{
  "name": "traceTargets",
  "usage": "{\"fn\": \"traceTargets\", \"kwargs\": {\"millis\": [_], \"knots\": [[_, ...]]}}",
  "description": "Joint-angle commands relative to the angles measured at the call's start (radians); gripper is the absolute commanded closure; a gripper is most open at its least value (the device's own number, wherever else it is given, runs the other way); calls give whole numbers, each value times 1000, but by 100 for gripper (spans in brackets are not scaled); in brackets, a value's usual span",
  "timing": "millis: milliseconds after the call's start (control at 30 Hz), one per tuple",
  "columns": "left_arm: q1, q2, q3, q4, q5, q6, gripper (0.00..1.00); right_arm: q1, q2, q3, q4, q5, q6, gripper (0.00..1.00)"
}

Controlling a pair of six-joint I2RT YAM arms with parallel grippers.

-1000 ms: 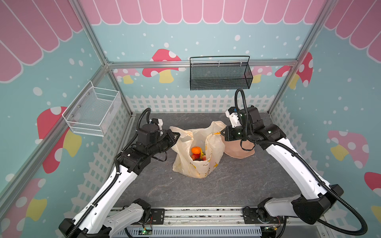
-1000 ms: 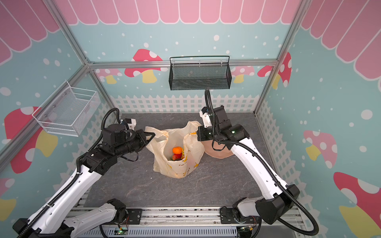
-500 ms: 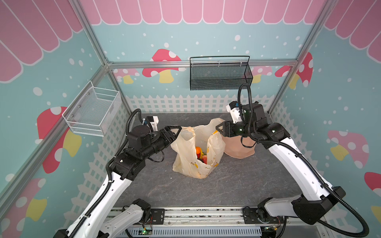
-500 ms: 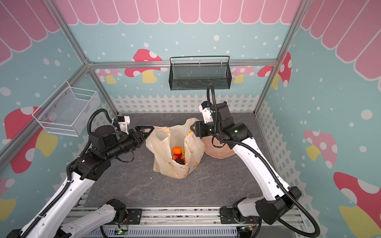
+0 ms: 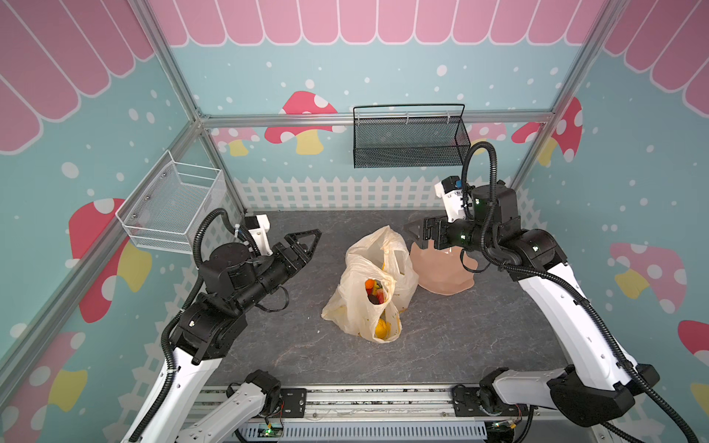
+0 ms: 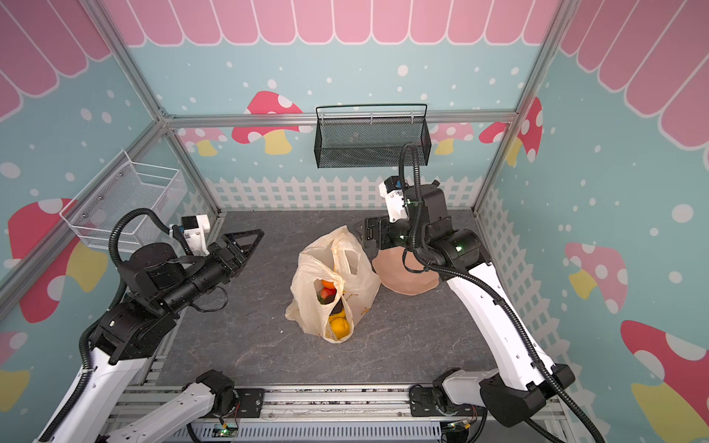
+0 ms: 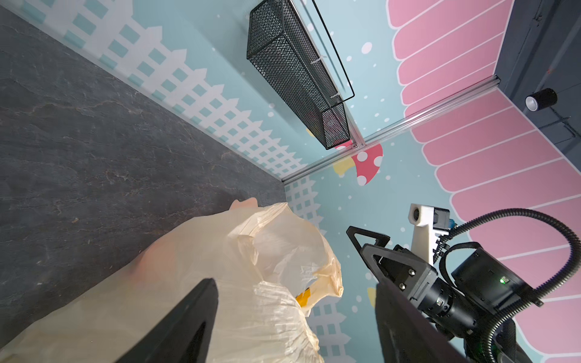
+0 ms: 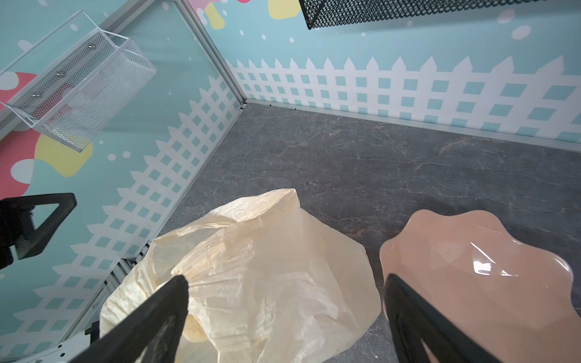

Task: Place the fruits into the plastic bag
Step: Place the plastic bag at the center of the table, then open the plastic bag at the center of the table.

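- While the plastic bag (image 5: 356,264) sits slumped on the grey desk (image 5: 291,345), neither gripper has hold of it. In both top views it lies between the two.
- Left gripper (image 5: 307,245): its jaws are spread wide with nothing between them, and it is raised off the desk. The bag lies ahead of its tips, clearly apart from them.
- Right gripper (image 5: 416,234): its jaws are also wide and hold nothing, and it hangs above the desk. The bag's upper end stands just ahead of its tips, and in the right wrist view the bag lies below and ahead of the fingers.
- Fruits (image 6: 329,295): they are inside the bag, visible through its upturned mouth, ahead of both grippers.
  - An orange fruit (image 5: 369,284) lies on top.
  - A red fruit (image 5: 378,297) is just beneath it.
  - A dark fruit (image 6: 337,307) is beside that.
  - A yellow-orange fruit (image 5: 383,329) shows through an opening at the end of the bag farthest from both grippers.
- Pink scalloped bowl (image 5: 441,274): it is on the desk directly under the right gripper, just beside the bag.
- Black mesh basket (image 5: 408,144): it hangs on the back wall, above and beyond the right gripper.
- White mesh basket (image 5: 172,207): it is on the side wall, behind the left gripper.
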Motion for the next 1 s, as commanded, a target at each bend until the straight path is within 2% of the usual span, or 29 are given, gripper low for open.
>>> {"fn": "traceTargets", "kwargs": {"millis": [0, 267, 367, 433, 600, 700, 800, 967], "knots": [[6, -3, 8, -47, -22, 20, 20, -7, -15, 25, -41, 10, -24, 2], [-7, 26, 104, -154, 34, 107, 20, -6, -56, 22, -53, -145, -61, 2], [-67, 54, 182, -249, 12, 175, 20, -5, -67, 18, -76, -236, -55, 3], [-179, 87, 254, -341, -94, 231, 19, -3, -81, 4, -82, -267, -45, 3], [-604, 277, 457, -572, -514, 342, 19, 0, -102, -43, -97, -238, -60, 3], [-757, 419, 581, -680, -623, 372, 19, 2, -89, -51, -87, -247, -60, 2], [-824, 490, 637, -724, -644, 343, 19, 1, -83, -58, -100, -212, -68, 2], [-866, 551, 665, -809, -629, 235, 19, 2, -108, -110, -109, -182, -76, 2]]}}
